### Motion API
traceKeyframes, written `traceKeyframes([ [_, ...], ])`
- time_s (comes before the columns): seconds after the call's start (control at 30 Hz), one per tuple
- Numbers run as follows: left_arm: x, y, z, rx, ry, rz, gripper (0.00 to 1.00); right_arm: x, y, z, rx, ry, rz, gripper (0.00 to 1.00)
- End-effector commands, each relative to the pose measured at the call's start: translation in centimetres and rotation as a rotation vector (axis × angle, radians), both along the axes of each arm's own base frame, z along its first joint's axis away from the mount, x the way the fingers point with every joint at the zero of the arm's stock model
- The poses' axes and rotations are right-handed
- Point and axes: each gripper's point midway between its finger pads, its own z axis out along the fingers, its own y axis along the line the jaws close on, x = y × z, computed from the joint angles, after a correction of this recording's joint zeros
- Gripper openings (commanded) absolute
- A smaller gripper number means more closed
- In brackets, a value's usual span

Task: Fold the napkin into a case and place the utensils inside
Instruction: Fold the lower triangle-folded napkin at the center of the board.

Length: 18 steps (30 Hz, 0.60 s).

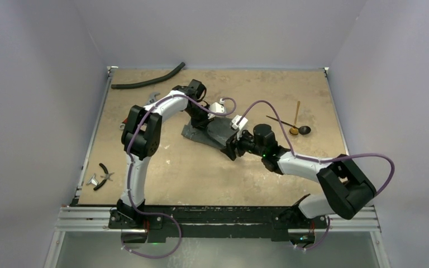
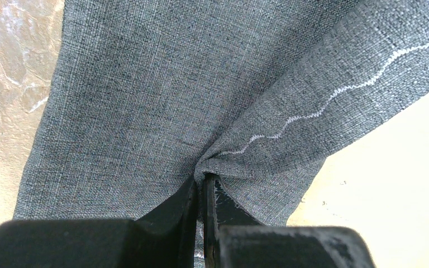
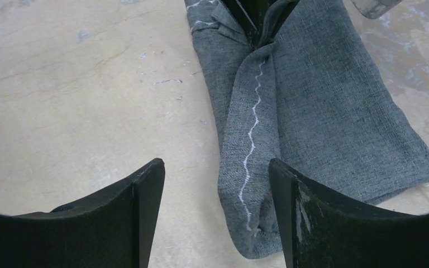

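Observation:
The grey napkin (image 1: 209, 133) lies mostly spread out at mid-table, with one long side folded over in a strip. My left gripper (image 1: 200, 117) is at its far end, shut on a bunched fold of the cloth (image 2: 201, 178); the pale wavy hem line (image 2: 335, 95) runs away from the pinch. My right gripper (image 1: 232, 146) stands open at the strip's near end. The napkin's rounded end (image 3: 251, 212) lies loose between the right gripper's fingers (image 3: 215, 164), close to the right finger. The utensils lie to the right on the table: a gold one (image 1: 297, 114) and a black spoon (image 1: 304, 130).
A long black hose (image 1: 148, 82) lies along the back left edge. Black pliers (image 1: 105, 176) and a small metal piece (image 1: 93, 180) sit near the left edge. Walls close in the table on three sides.

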Motion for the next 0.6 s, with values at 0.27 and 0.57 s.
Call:
traceKeyframes([
  [0.27, -1.6, 0.8, -1.3, 0.026, 0.093, -0.009, 0.00, 2.6, -0.8, 1.8, -0.150, -0.099, -0.135, 0.73],
  [0.57, -1.5, 0.4, -1.0, 0.004, 0.109, 0.000, 0.00, 1.1, 0.3, -1.2, -0.364, -0.087, 0.057, 0.74],
])
